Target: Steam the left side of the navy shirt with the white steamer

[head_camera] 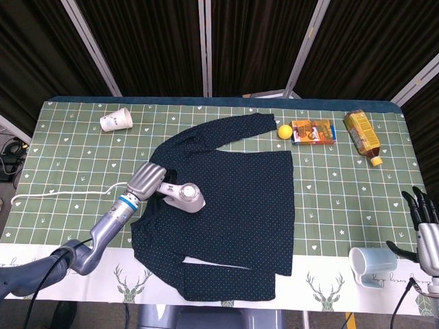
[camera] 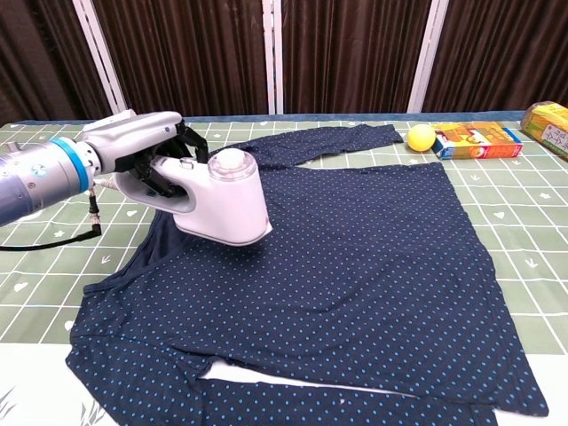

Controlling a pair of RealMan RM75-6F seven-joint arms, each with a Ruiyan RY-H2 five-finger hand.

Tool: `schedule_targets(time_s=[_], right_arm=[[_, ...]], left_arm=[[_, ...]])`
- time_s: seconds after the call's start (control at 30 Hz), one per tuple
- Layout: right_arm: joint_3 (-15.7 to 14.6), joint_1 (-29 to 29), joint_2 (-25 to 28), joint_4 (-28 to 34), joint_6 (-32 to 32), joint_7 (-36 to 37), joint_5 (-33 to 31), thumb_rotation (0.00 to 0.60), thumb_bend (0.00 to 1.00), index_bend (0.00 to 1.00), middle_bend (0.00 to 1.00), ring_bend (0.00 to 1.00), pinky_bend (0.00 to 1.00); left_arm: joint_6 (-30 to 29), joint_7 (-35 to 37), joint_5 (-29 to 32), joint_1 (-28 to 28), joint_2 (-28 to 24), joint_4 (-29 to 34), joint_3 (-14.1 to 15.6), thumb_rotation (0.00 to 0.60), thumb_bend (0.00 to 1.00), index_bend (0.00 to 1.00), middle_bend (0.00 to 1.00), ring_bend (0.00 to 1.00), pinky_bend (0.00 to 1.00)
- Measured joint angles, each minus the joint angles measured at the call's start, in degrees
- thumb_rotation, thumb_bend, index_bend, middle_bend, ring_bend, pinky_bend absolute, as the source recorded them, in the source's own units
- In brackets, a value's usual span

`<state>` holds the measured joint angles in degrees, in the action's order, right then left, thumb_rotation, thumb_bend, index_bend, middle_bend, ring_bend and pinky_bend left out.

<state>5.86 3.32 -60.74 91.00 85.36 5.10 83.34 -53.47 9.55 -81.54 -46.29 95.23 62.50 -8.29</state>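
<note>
Navy shirt (head_camera: 226,199) lies spread flat on the green checked tablecloth (head_camera: 62,157), neck opening toward your left arm, one sleeve reaching up toward the far edge and the other folded along the near hem. Your left hand (head_camera: 147,179) has its fingers wrapped round the handle of the white steamer (head_camera: 184,196) — a firm grip, seen clearly in the chest view, where the dark fingers (camera: 169,164) curl under the handle behind the round cap. The forearm comes in from the lower left, slanting up across the table, with the wrist about level and the steamer's nose pointing to the right over the cloth. The steamer sits over the shirt's left part, just inside the collar; whether its face touches the fabric or hangs just above it, you cannot tell from either view. A white cord (head_camera: 62,196) trails off from the hand toward the left table edge. Your right hand (head_camera: 425,229) shows only at the lower right corner of the head view, held level, fingers straight and apart, holding nothing — just beside a pale blue cup (head_camera: 370,264). Along the far side lie a paper cup (head_camera: 115,120) on its side, a yellow ball (head_camera: 284,131), an orange box (head_camera: 313,131) and a bottle with a yellow label (head_camera: 362,137).
</note>
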Motion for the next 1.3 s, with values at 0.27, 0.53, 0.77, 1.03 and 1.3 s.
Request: schedule_targets(time_s=[0.27,0.53,0.77,1.03,1.3], right_arm=[[0.1,0.4,0.2,-0.5,-1.1,1.4,-0.5,0.6,0.0,0.0,0.0,0.0,0.0],[0.1,0.5,0.2,-0.7,-1.3,1.8,-0.5,0.6,0.0,0.0,0.0,0.0,0.0],[0.0,0.4,0.3,-0.5,-1.2,1.8,-0.5,0.6,0.0,0.0,0.0,0.0,0.0],[0.0,0.4,0.5,-0.5,-1.0,2.2,-0.3,0.6,0.0,0.0,0.0,0.0,0.0],[-0.1,0.2,0.6,-0.5,-0.7,2.6,-0.1,0.6,0.0,0.0,0.0,0.0,0.0]], left_arm=[[1.6,-1.7,1.9,-0.6,3.3,-4.3,-0.3,0.6,0.61,1.0,0.86,0.76,1.0],[2.0,-1.3,2.0,-0.4,5.6,-7.7,0.5,0.6,0.61,1.0,0.86,0.76,1.0],[1.4,-0.2,1.0,-0.1,6.2,-7.7,1.4,0.6,0.6,1.0,0.86,0.76,0.99],[0.6,-0.4,-1.0,-0.1,6.2,-5.9,2.6,0.6,0.6,1.0,0.86,0.76,1.0],[-0.9,-1.6,-2.9,0.0,6.7,-3.7,3.7,0.6,0.58,0.99,0.85,0.76,0.98]])
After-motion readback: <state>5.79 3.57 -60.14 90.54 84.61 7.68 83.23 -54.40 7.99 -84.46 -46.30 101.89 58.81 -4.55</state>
